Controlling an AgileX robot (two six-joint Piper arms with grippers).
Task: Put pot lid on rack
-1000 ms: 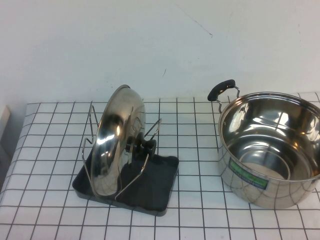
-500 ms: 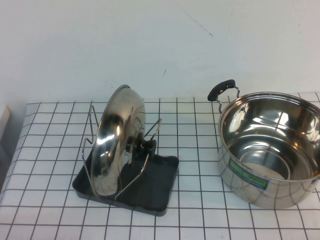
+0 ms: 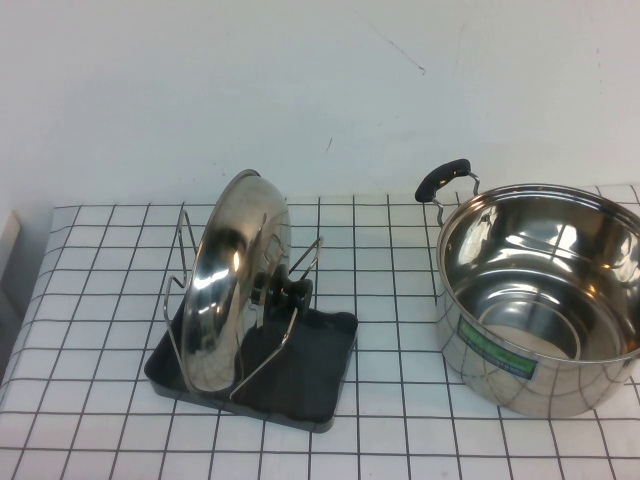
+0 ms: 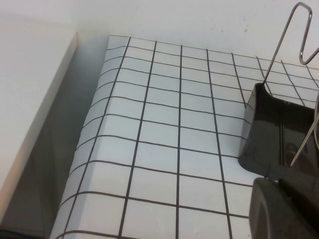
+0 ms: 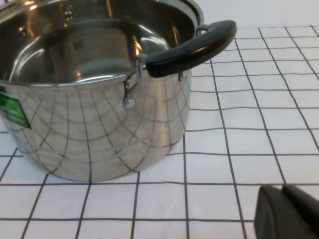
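Observation:
The shiny steel pot lid [image 3: 228, 278] stands on edge in the rack [image 3: 300, 375], leaning between the wire supports, its black knob [image 3: 285, 292] facing right. The rack is a dark grey tray on the checked table, left of centre in the high view. Neither arm appears in the high view. My left gripper [image 4: 279, 183] is shut and holds nothing; it hovers by the corner of the rack's tray [image 4: 271, 132]. My right gripper [image 5: 283, 191] is shut and empty, well above the tablecloth beside the pot [image 5: 89, 99].
A deep steel pot [image 3: 545, 295] with a green label and black handle [image 3: 442, 179] stands at the right of the table. The table's left edge [image 4: 87, 164] drops off next to a pale ledge [image 4: 30, 94]. A white wall rises behind.

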